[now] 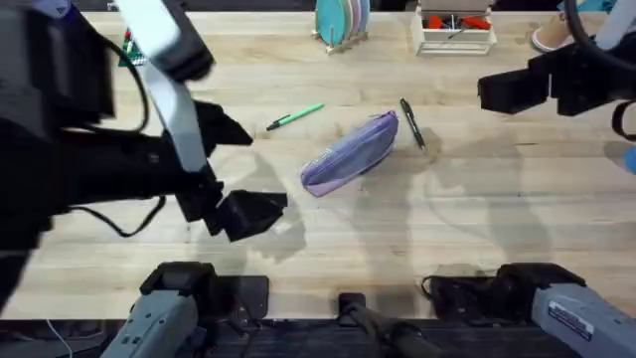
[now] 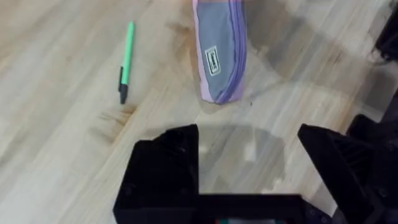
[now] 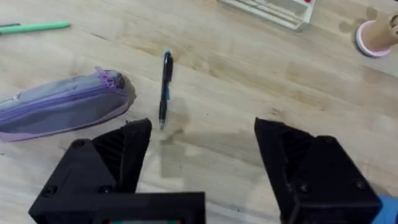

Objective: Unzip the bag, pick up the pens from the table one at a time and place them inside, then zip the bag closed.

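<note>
Items as I see them from my station. Bag (image 1: 353,152): lavender pouch, zipper closed, lying slantwise mid-desk (image 1: 477,229). Green pen (image 1: 295,116): flat on the desk, just left of the bag and slightly farther away. Black pen (image 1: 412,124): flat, just beside the bag's right end. Left tool (image 2: 249,165): released, fingers spread, empty, above bare desk near the bag's left end. Right tool (image 3: 202,162): released, empty, well to the right of the black pen.

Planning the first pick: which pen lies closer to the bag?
The black pen, lying right beside the bag's zipper-pull end; the green pen lies farther off.
</note>
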You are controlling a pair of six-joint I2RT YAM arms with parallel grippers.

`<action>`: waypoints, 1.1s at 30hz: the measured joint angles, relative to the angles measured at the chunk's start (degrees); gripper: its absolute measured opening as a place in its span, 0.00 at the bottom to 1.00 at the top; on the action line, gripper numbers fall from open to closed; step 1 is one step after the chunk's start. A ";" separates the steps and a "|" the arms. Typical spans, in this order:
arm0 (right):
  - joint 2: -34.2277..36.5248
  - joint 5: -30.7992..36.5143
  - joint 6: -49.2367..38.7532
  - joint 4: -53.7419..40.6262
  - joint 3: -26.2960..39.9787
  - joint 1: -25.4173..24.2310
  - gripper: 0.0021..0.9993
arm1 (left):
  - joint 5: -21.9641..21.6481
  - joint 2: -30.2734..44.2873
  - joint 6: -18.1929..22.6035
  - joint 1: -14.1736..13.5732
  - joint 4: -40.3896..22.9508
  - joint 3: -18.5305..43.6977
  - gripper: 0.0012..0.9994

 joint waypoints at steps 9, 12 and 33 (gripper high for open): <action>-0.01 0.00 -0.02 0.00 0.00 0.00 1.00 | 0.42 0.00 0.55 -0.38 7.90 -7.50 0.99; -0.01 0.00 -0.02 0.00 0.00 0.00 1.00 | 0.44 0.05 0.57 -1.88 10.79 -9.53 0.99; 0.00 -0.01 -0.17 0.00 0.00 0.00 1.00 | 0.23 25.57 -1.09 -14.79 32.12 -11.22 0.99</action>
